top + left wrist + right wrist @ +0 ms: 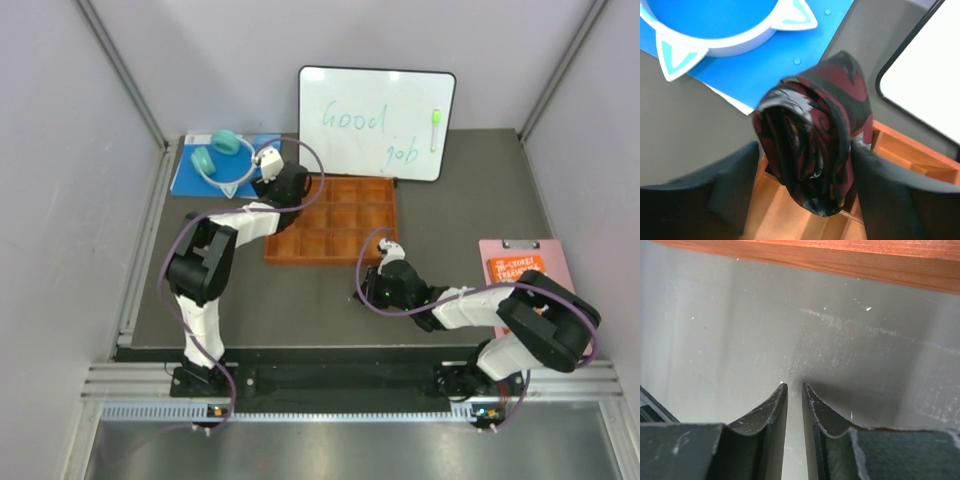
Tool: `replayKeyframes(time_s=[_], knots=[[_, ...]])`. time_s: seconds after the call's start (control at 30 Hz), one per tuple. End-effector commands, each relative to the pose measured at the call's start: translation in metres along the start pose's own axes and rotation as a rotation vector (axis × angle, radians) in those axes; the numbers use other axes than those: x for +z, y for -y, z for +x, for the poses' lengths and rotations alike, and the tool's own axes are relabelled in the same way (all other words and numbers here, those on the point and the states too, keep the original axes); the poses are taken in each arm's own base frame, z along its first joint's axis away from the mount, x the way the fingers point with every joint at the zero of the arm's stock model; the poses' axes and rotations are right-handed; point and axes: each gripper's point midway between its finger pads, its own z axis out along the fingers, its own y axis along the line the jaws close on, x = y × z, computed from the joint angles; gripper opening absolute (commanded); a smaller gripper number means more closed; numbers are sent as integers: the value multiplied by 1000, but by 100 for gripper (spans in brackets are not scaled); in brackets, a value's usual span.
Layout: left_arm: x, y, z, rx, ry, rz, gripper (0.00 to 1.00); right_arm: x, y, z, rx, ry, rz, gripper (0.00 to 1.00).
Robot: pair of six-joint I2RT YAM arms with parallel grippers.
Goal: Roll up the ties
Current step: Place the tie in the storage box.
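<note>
Since tie (815, 120) looks coiled, progress: rolled; tray (330, 260) placement remains.
Left gripper (805, 147): jaws releasing tie.
Right gripper (794, 386): jaws clenched, empty.

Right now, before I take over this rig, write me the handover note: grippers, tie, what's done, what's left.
Left gripper: opening around the rolled tie, at the far-left corner of the tray.
Right gripper: shut, holding nothing, low over bare table just short of the tray's near wall.
Done: the tie is rolled into a coil.
Left: seat the coil in the corner cell and finish letting go. I cannot tell whether it touches the cell floor. The cells that show from above hold nothing, and no other tie is in sight.
</note>
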Motion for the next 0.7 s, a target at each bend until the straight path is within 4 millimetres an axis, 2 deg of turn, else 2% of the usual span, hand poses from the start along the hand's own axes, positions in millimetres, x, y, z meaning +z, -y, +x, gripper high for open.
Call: replayKeyframes(time_s=[0.0,0.03,0.07,0.3,0.4,0.47,0.5,0.57,0.6,0.67], knots=[[-15,3,-36,-34,50,22,85,-16,68,65,-60,-225,240,20],[-15,4,-39,-31,53,23,90,-16,68,65,-62,-224,239,20],[-16,5,-43,-32,55,25,99,-16,68,65,-60,-225,240,20],[-24,11,-56,-40,63,55,99,-16,68,66,-62,-225,240,20],[-38,13,-82,-61,104,75,99,-16,68,66,-62,-225,240,20],[-44,9,-94,-69,126,66,99,-16,68,66,-63,-227,238,20],[-53,8,-106,-81,144,73,99,-16,68,66,-60,-225,240,20],[-61,3,-109,-73,144,85,99,-16,68,66,-63,-227,239,20],[-71,0,-119,-95,159,97,99,-15,68,66,-62,-228,240,19],[-78,-12,-112,-89,149,92,99,-15,68,66,-63,-226,239,19]])
